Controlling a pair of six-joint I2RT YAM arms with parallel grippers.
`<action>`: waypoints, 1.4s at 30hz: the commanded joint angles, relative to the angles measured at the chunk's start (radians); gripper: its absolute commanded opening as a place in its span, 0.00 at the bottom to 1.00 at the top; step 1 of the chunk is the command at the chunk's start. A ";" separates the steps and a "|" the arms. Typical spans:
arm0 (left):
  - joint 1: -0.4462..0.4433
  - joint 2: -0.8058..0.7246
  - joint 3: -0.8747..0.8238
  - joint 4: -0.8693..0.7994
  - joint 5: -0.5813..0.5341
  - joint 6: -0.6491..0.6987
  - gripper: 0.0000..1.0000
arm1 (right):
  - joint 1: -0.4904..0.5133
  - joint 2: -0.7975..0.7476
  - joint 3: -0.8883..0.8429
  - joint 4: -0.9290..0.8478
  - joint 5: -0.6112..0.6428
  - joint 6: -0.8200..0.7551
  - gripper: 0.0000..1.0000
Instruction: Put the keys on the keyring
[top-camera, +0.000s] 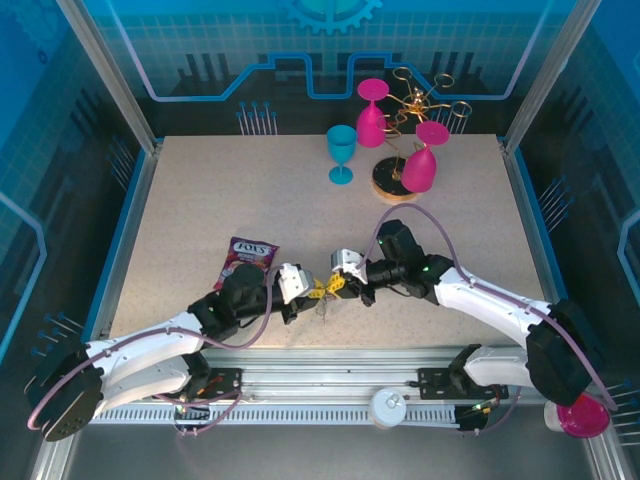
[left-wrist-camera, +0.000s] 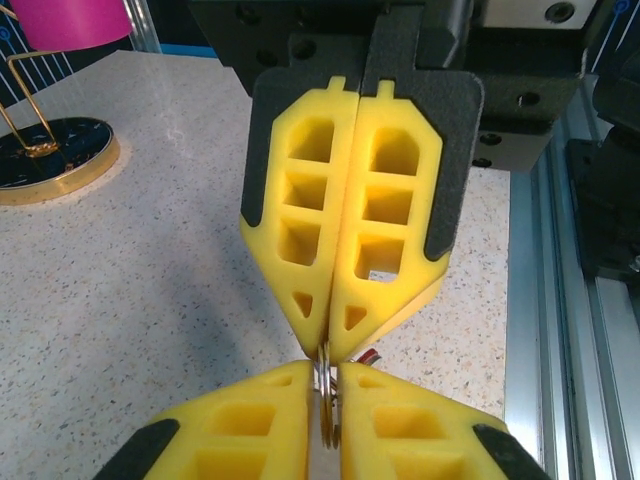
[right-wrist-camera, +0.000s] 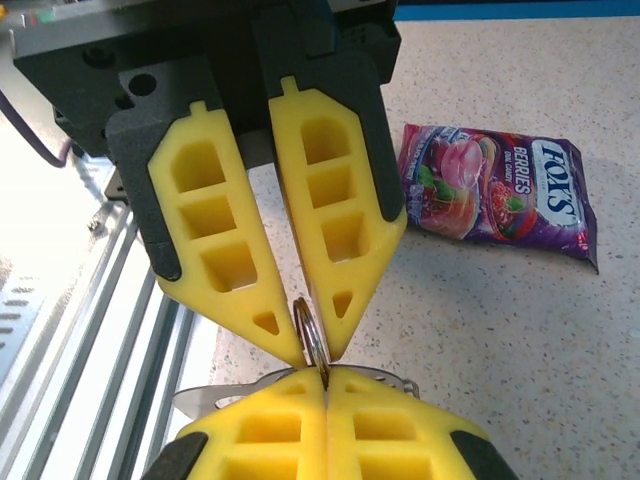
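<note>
Cataloguing at jaw level.

Item 1, keyring (right-wrist-camera: 310, 335): one. Its silver wire rings sit edge-on between the jaws of the left gripper (right-wrist-camera: 312, 350), which are still closing on the wire at their very tips. At least two coils lie side by side; the exact count is unclear.

Right gripper (right-wrist-camera: 325, 373): jaws clenched flush, tips butting the same wire from the opposite side. Whether they actually pinch it cannot be told.

Handling, by judgement: light, stiff, springy wire, slippery against foam. Best held across the flat of a ring, leaving the split end free.

Item 2, keys (left-wrist-camera: 369, 355): one, probably the red sliver just behind the right jaws' tips. Tiny, rigid, easily dropped; best held by the tag.

Flat grey metal (right-wrist-camera: 215, 395) behind the right jaws: loop or key, unclear.

Other stock: one snack packet (right-wrist-camera: 500, 195), well behind the left jaws; one tabletop (right-wrist-camera: 560, 340).
</note>
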 joint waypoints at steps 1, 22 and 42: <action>0.000 0.003 0.042 -0.054 0.002 0.037 0.12 | 0.039 -0.014 0.065 -0.136 0.033 -0.090 0.00; 0.001 -0.053 -0.043 0.170 0.021 -0.007 0.00 | -0.024 -0.107 -0.122 0.131 -0.013 0.214 0.34; 0.002 -0.033 -0.092 0.348 0.017 -0.118 0.00 | -0.009 -0.040 -0.183 0.338 -0.021 0.288 0.38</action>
